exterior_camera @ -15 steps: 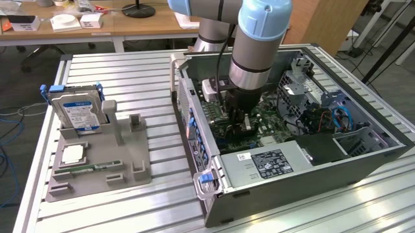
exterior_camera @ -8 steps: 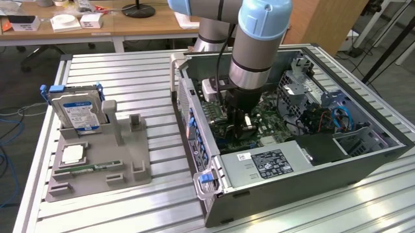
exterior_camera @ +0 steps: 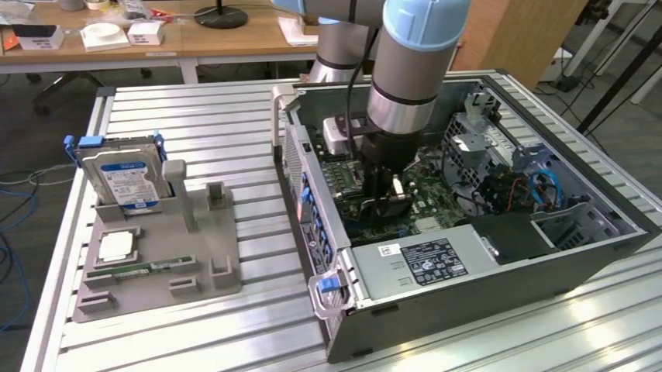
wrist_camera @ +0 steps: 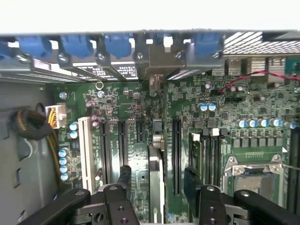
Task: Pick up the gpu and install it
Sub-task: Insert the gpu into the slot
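The gpu point(wrist_camera: 157, 187) stands on edge in a slot of the green motherboard point(wrist_camera: 126, 101), seen from above as a thin grey strip. Its silver end bracket point(wrist_camera: 154, 70) sits against the case's rear wall under the blue slot clips. My gripper point(wrist_camera: 158, 174) is open, with one black finger point(wrist_camera: 124, 176) on each side of the card and a visible gap to it. In the exterior view the gripper point(exterior_camera: 385, 190) reaches down into the open computer case point(exterior_camera: 579, 256), right above the dark card point(exterior_camera: 387, 209).
A hard drive point(exterior_camera: 124, 174) with a blue-white label stands in a grey holder point(exterior_camera: 155, 298) at the exterior view's left, with a narrow green memory stick point(exterior_camera: 139, 269) lying in it. Inside the case are the power supply point(exterior_camera: 429, 260), a white slot point(wrist_camera: 86, 150), the processor socket point(wrist_camera: 255, 173) and a cable bundle point(wrist_camera: 33, 124).
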Controlling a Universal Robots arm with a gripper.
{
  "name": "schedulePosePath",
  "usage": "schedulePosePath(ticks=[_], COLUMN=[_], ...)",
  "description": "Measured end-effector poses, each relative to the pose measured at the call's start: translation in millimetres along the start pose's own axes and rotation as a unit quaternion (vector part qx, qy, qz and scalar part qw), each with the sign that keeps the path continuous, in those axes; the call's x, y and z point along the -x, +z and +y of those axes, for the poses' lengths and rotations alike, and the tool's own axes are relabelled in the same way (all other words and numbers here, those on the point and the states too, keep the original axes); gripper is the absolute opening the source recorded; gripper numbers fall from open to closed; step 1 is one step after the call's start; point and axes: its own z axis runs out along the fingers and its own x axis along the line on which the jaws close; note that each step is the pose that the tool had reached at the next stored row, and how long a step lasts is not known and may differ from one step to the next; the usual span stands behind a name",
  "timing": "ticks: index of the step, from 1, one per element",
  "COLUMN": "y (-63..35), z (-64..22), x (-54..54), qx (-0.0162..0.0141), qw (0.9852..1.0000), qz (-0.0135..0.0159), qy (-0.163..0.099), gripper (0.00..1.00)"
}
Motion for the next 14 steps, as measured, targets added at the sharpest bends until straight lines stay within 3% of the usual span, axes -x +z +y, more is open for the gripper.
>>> schedulePosePath(ticks=[5, 14], y=[-10.9, -17.8], z=[-0.5, -0.8], x=[0.4, 0.6], qx=[0.0000, 0.0000], qw=[1.0000, 1.0000], qz=[0.0000, 0.0015], qy=[0.000, 0.000], gripper=[0.57, 0.57])
